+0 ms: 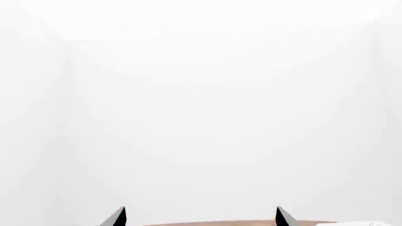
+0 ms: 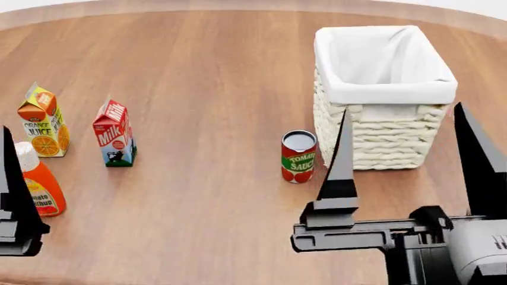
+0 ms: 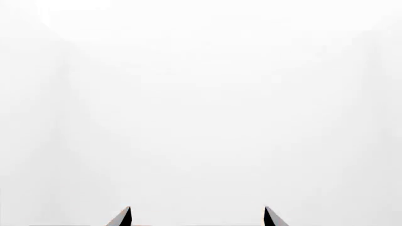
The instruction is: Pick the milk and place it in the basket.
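Observation:
The milk [image 2: 113, 132], a small carton with a red top and white-blue sides, stands upright on the wooden table at the left. The basket [image 2: 383, 95], woven cream wicker with white lining, stands at the right. My right gripper [image 2: 400, 113] is open and empty, raised at the near right, its fingers framing the basket's front. My left gripper shows only one dark finger [image 2: 14, 178] at the left edge, beside the ketchup bottle. The wrist views show open fingertips, left [image 1: 201, 213] and right [image 3: 196, 213], against blank white; neither shows the milk.
An orange juice carton [image 2: 44, 120] stands left of the milk. A ketchup bottle [image 2: 38, 181] stands at the near left. A tomato sauce can [image 2: 300, 156] stands just left of the basket. The table's far edge [image 2: 237, 6] curves along the top.

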Tool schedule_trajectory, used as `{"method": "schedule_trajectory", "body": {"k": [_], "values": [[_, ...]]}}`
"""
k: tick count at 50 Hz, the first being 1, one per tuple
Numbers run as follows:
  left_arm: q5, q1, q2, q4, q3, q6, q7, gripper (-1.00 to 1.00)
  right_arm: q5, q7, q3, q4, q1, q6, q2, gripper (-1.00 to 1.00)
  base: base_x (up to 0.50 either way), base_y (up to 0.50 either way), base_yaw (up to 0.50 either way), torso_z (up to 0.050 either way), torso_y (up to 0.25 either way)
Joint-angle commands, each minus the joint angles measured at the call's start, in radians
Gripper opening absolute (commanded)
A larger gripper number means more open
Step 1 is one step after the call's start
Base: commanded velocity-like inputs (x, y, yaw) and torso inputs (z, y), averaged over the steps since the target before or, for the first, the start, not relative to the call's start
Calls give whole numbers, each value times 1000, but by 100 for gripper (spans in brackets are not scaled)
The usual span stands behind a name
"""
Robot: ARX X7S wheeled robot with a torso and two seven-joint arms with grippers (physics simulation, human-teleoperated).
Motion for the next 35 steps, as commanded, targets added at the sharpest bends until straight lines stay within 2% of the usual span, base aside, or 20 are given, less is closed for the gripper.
{"method": "schedule_trajectory", "body": {"k": [1,3,4,7,22,35], "values": [[-262,-58,-389,210,48,52,-434,100,375,401,33,-179,38,-178,423,100,0,0,0,0,0],[-336,-79,-556,210,139,150,-608,100,393,490,-10,-178,13,-279,528,100,0,0,0,0,0],[-351,-93,-609,209,179,182,-664,100,388,514,-25,-178,8,-303,555,100,0,0,0,0,0],[-359,-114,-676,208,243,229,-733,100,391,537,-39,-170,-1,-339,580,100,0,0,0,0,0],[-341,-109,-688,182,270,264,-739,100,326,522,-96,-146,1,-356,571,100,0,15,0,0,0],[-344,-118,-695,173,281,268,-743,100,308,513,-147,-143,27,-351,571,100,0,490,0,0,0]]}}
